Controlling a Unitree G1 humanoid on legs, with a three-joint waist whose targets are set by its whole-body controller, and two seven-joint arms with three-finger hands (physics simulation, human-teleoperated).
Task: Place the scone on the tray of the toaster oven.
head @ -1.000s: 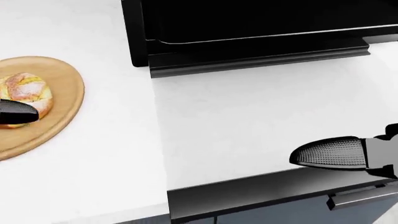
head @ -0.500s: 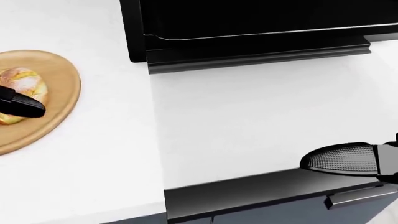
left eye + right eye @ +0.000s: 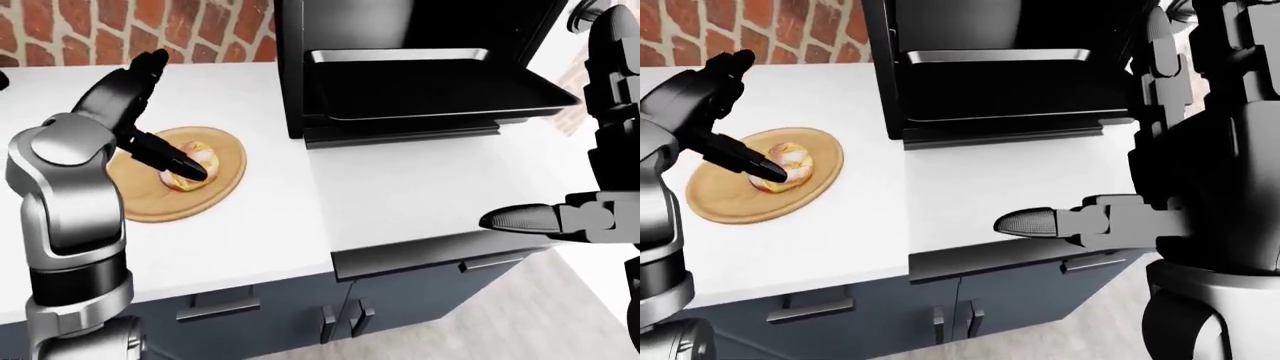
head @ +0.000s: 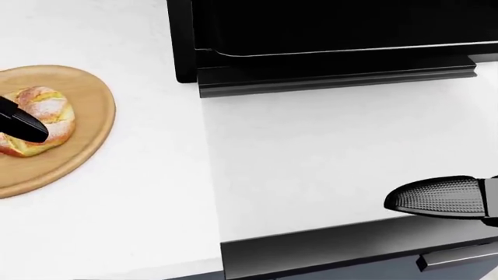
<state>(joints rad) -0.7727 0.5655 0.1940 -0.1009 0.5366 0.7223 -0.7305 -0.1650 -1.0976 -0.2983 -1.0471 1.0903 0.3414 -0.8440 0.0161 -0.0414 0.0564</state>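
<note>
The scone (image 4: 48, 114), golden with a sugar-dusted top, lies on a round wooden board (image 4: 82, 149) at the left of the white counter. My left hand (image 3: 190, 169) reaches down over it. Its dark fingers (image 3: 760, 166) stretch out and lie across the scone's left side without closing round it. The toaster oven (image 3: 295, 52) stands to the right of the board with its door down and its dark tray (image 3: 440, 94) pulled out and bare. My right hand (image 4: 439, 197) hovers flat and open over the counter's near edge, far from the scone.
A red brick wall (image 3: 120, 30) runs behind the counter. Dark cabinet doors with handles (image 3: 215, 307) sit below the counter edge. A bare white counter stretch (image 4: 327, 140) lies between the oven's door and my right hand.
The camera has shifted slightly, so the oven and board sit further right. My left fingers turned from level to slanted across the scone. The right hand drifted a little right.
</note>
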